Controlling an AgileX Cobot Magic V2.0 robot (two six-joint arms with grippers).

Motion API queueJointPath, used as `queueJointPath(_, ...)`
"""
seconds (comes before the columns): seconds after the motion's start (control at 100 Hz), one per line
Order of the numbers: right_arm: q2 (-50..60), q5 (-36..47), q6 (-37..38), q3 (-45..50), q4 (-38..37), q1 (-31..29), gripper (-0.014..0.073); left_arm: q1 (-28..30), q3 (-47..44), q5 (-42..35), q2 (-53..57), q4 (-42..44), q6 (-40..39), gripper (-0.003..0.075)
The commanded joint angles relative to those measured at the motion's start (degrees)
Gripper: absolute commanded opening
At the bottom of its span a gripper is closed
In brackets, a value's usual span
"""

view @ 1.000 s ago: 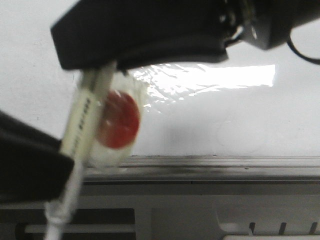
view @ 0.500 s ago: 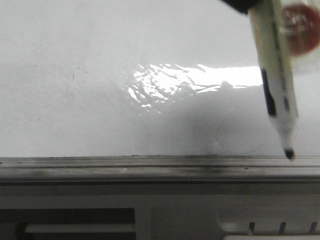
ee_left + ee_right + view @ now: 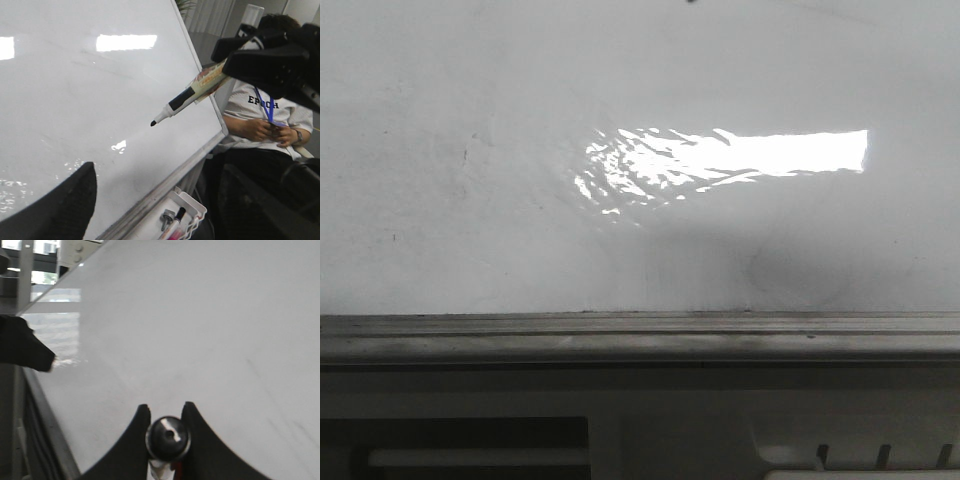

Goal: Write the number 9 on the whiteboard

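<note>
The whiteboard (image 3: pixel 520 220) fills the front view, glossy white with a glare patch and a grey bottom rail (image 3: pixel 640 335). Neither gripper shows in that view. In the left wrist view my right gripper (image 3: pixel 227 70) is shut on a marker pen (image 3: pixel 192 95) whose black tip hangs a little off the whiteboard (image 3: pixel 75 100). The right wrist view looks down the pen (image 3: pixel 167 437) end-on, clamped in the right gripper (image 3: pixel 166 411). My left gripper (image 3: pixel 155 210) stands open with nothing in it, low beside the board. The number 9 is not written on the board.
A white tray (image 3: pixel 192 207) with markers hangs under the board's rail. A seated person in a white shirt (image 3: pixel 265 107) is just past the board's right edge. The tip of the left gripper's finger (image 3: pixel 25 347) shows near the board's lower edge.
The right gripper with the pen crossed the front view from left to right, then rose out of it. The board is now unobstructed there.
</note>
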State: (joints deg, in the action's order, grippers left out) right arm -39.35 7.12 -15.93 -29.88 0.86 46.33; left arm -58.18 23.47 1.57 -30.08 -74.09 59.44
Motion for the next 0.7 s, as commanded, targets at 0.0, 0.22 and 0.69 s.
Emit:
queueJointPath(0.0, -0.50, 9.26, -0.03, 1.19, 0.45, -4.87, -0.0041, -0.35, 1.87, -5.06, -0.02, -1.40, -0.42, 0.0473)
queueJointPath(0.22, -4.89, 15.12, -0.03, 1.65, 1.68, -11.38, -0.0041, -0.35, 1.51, -8.50, -0.02, -1.40, -0.42, 0.0473)
queueJointPath(0.69, -13.23, 20.50, -0.49, 1.65, 3.78, -12.90, -0.0041, -0.35, -2.05, -8.30, -0.02, -3.08, -0.42, 0.0473)
